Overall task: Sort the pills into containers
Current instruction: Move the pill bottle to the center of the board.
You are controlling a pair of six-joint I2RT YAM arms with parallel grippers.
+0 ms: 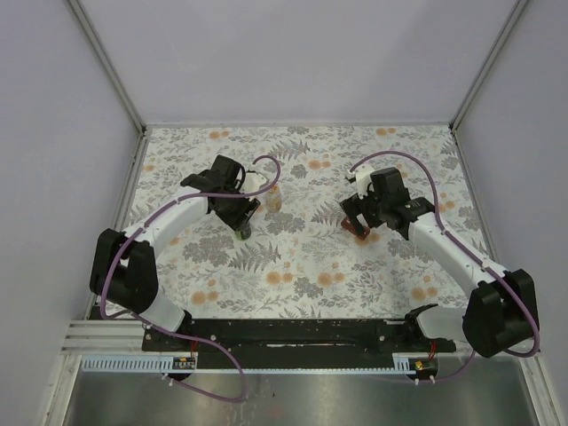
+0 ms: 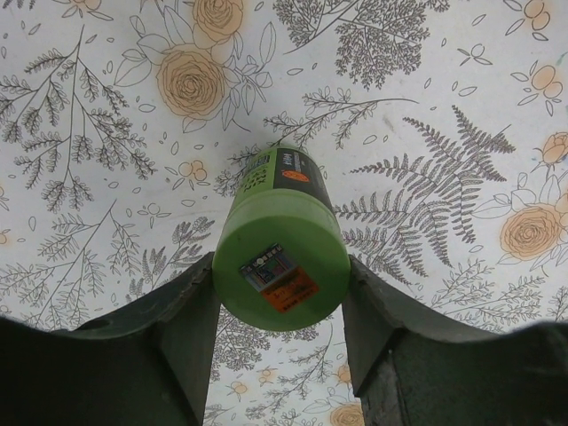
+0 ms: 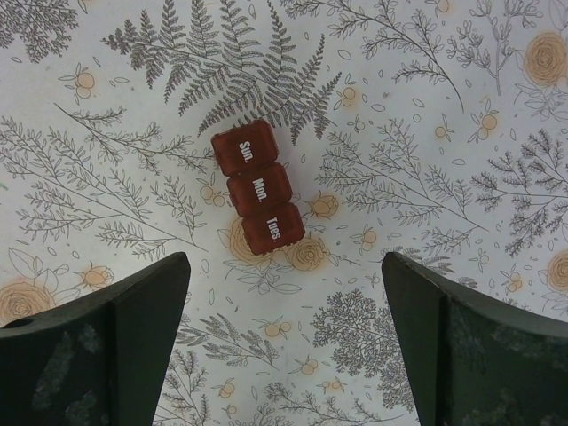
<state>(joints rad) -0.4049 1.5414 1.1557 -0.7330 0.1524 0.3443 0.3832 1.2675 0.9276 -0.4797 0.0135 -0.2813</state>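
**left pincer on the green bottle, right pincer wide over the pill box**

we start with the floral cloth (image 1: 302,266), which covers the table between pale walls (image 1: 293,53). at its near edge a black rail (image 1: 293,335) carries both bases. the left arm (image 1: 169,226) curves in from the left side and the right arm (image 1: 453,248) from the right. both reach toward the middle of the cloth and stay well apart from each other.

the left gripper (image 2: 280,266) is partly closed around the green bottle (image 2: 275,204), with one dark finger against each side of it. in the wrist view the bottle's round end, with a small orange and white sticker, faces the camera. we cannot tell whether the bottle stands on the cloth or hangs just above it.

the right gripper (image 3: 284,262) is spread wide and holds nothing. its two fingers sit at the lower corners of its own view, with bare cloth between them.

the dark-red pill box (image 3: 258,188) lies flat on the cloth beyond those fingertips, touching neither. it lies at a slant and shows three compartments in a row, marked sun., mon. and tues., with all three lids down.

the pale-and-orange bottle (image 1: 274,201) stands upright on the cloth just beside the left gripper, on the side toward the right arm.
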